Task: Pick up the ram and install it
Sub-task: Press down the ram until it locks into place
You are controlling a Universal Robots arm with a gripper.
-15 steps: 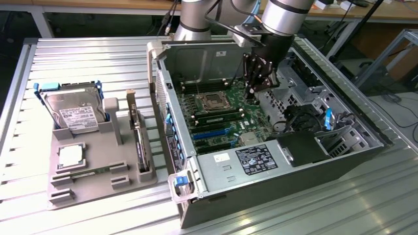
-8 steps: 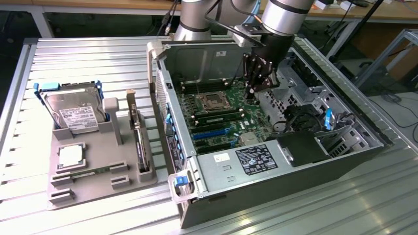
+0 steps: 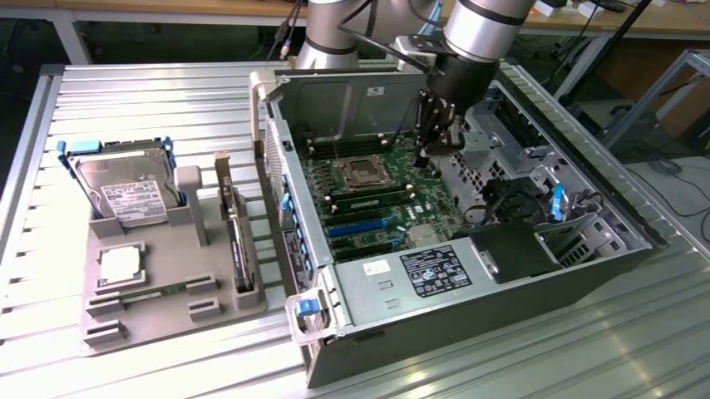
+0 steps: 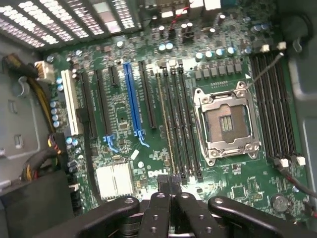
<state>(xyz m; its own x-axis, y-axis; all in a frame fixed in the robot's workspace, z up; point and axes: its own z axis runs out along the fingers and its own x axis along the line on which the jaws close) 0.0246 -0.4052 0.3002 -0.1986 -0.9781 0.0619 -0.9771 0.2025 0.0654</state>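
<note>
You are looking at the jaws pressed together with nothing visibly caught between them, their black fingertips meeting in a thin line. They are hanging inside the open computer case, pointing down at the green motherboard lying on the case floor. From the wrist view, the tips are hovering just above the end of a bank of long black memory slots, which are running beside the empty silver processor socket. The arm is reaching down into the case from over its far wall in the exterior view.

The ram is lying well outside the case, on the exterior view's left. It appears as a thin greenish stick resting flat in a grey tray, though it is too slim to see clearly. In the same tray, the square silver-topped processor chip is sitting just behind the ram, a hard drive is standing upright farther back, and a dark expansion card is standing on edge on the side nearest the case. Case and tray are both resting on the ribbed metal table.
</note>
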